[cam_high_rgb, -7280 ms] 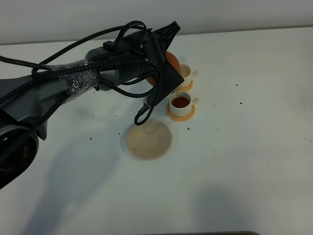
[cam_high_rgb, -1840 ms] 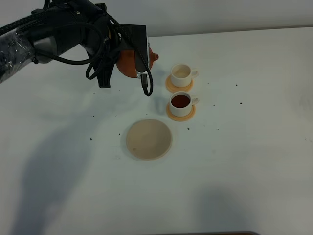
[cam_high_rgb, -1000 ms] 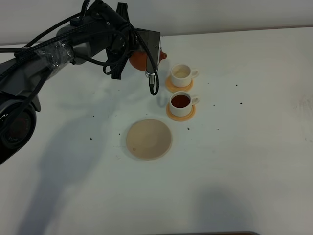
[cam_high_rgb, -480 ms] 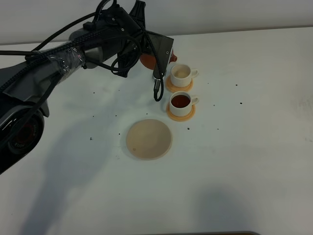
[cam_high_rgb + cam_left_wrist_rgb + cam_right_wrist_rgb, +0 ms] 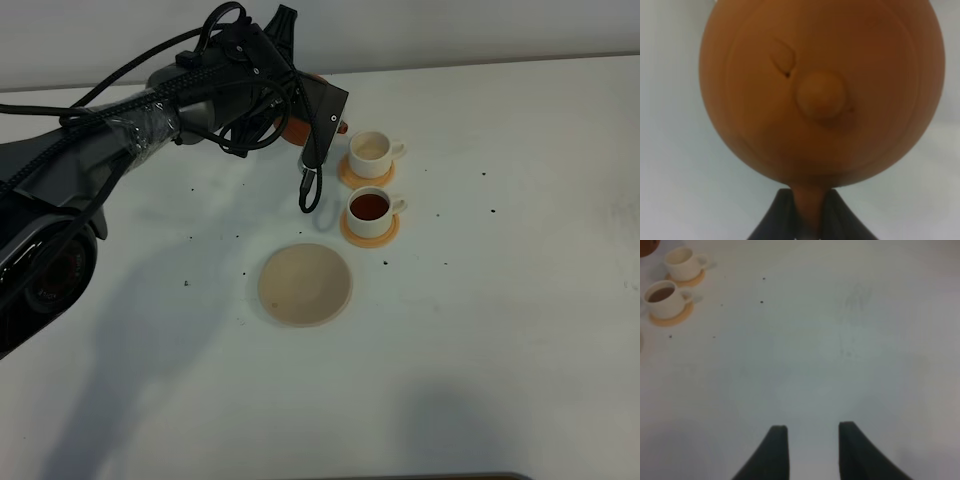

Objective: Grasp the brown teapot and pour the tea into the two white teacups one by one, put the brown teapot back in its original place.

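Note:
My left gripper (image 5: 308,112) is shut on the loop handle of the brown teapot (image 5: 293,130) and holds it above the table, just left of the far white teacup (image 5: 372,148). Most of the pot is hidden behind the arm there. In the left wrist view the teapot (image 5: 820,90) fills the frame, its handle pinched in my gripper (image 5: 809,202). The far cup looks pale inside; the near teacup (image 5: 371,207) holds dark tea. The tan saucer (image 5: 305,285) lies bare. My right gripper (image 5: 812,445) is open over bare table, with both cups (image 5: 682,262) (image 5: 662,295) far off.
Each cup stands on a small orange coaster (image 5: 370,232). A cable loop (image 5: 310,190) dangles from the left arm just left of the near cup. Dark specks (image 5: 490,211) dot the white table (image 5: 520,330). A pale wall runs along the table's far edge.
Over the last second my left arm has carried the teapot a little to the left. Cups, coasters and saucer have stayed where they were.

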Controlling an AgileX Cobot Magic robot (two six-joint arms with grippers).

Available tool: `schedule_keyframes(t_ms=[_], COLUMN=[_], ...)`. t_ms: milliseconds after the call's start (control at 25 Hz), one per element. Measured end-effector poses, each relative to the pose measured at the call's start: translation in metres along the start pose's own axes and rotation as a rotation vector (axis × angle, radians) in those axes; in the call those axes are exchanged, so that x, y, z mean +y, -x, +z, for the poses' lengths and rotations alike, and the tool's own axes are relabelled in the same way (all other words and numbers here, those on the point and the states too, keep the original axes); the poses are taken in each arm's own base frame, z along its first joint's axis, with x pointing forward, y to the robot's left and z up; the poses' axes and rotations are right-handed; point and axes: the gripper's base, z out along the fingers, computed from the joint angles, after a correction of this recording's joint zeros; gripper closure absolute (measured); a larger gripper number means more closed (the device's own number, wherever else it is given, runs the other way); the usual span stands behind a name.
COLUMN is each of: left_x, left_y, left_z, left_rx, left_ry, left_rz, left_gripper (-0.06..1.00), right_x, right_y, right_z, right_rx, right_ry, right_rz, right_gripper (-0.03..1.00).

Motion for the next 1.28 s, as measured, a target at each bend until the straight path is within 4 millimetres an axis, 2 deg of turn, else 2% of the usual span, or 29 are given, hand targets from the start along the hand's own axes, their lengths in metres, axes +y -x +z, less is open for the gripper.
schedule_keyframes(t_ms=[320,600,1080,1280], left_x=[0.003,0.018,0.018,0.013], left_y=[0.008,0.013,0.013,0.016], left_z=[0.004,-0.005,-0.005,0.002], left_rx=[-0.015,-0.024,-0.012,-0.007], left_ry=[0.025,0.076,0.079,0.06], left_rz=[0.007,-0.019,0.006,0.044], left_gripper=[0.83,0.83,0.83,0.83], right_x=[0.0,0.0,0.0,0.0], right_y=[0.0,0.0,0.0,0.0], right_z=[0.0,0.0,0.0,0.0], right_rx=[0.0,0.0,0.0,0.0], right_ry=[0.0,0.0,0.001,0.001], right_rz=[0.0,0.0,0.0,0.0], right_gripper=[0.73,0.73,0.73,0.73])
